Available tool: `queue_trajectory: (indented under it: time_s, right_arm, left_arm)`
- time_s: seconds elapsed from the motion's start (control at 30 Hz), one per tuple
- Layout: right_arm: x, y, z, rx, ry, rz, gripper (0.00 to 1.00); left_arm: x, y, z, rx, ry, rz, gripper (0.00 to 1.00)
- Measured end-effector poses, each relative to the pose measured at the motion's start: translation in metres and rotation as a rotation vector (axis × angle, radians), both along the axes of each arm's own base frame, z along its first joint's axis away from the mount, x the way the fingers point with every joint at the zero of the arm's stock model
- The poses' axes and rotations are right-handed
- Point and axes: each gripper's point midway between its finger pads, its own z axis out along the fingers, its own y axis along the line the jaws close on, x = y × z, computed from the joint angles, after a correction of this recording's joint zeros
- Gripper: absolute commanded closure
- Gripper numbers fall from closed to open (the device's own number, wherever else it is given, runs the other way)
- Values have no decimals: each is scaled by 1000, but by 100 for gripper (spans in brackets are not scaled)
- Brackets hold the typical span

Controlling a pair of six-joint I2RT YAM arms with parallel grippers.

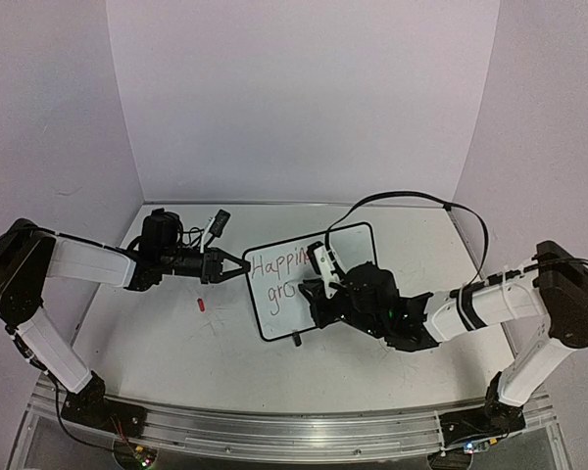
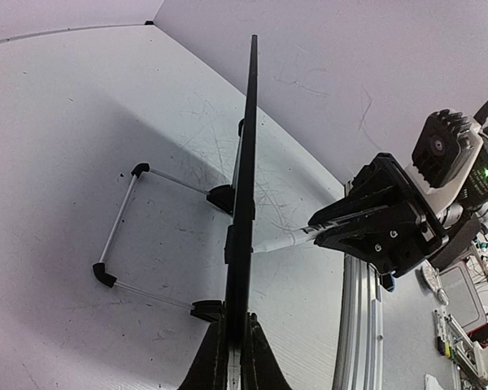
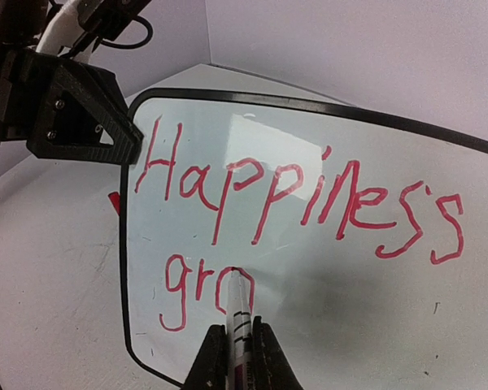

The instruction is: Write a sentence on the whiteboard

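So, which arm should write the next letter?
Right. The right end effector holds the marker, tip at the unfinished sentence on the whiteboard; the left end effector only clamps the whiteboard's edge.

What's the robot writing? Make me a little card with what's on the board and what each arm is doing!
board: whiteboard with a thin black frame
writing: red sentence, not finished; it reads "Happiness" and, below that, "gro"
right end effector: shut on a marker, tip at the "o" of "gro"
left end effector: clamped on the whiteboard's left edge
also there: small red item, left of the whiteboard
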Motion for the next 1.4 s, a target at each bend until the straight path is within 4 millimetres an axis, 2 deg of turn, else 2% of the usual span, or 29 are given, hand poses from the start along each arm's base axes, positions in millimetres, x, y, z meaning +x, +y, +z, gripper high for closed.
queue_trajectory:
  time_s: [0.17, 0.3, 0.43, 0.53, 0.63, 0.7, 1.07, 1.4]
  right_arm:
    - [-3, 1, 2, 9, -5, 22, 100]
    - [-19, -29, 14, 27, -33, 35, 100]
    - [-13, -39, 37, 74, -80, 24, 100]
    - [-8, -40, 26, 40, -74, 23, 100]
    - [-7, -33, 9, -6, -50, 47, 100]
    - [-7, -28, 6, -19, -45, 59, 100]
    - [-7, -20, 10, -20, -50, 74, 100]
    - [-8, -17, -2, -52, -29, 82, 100]
  left_arm:
    - [0, 0, 0, 0, -1, -1, 100]
    - [-1, 0, 0, -1, -1, -4, 100]
    - [-1, 0, 0, -1, -1, -4, 100]
    - [-1, 0, 0, -1, -1, -4, 100]
    - [-1, 0, 0, -1, -1, -3, 100]
    - [-1, 0, 0, -1, -1, -3, 100]
    - [-1, 0, 0, -1, -1, -4, 100]
    - [-1, 0, 0, -1, -2, -4, 100]
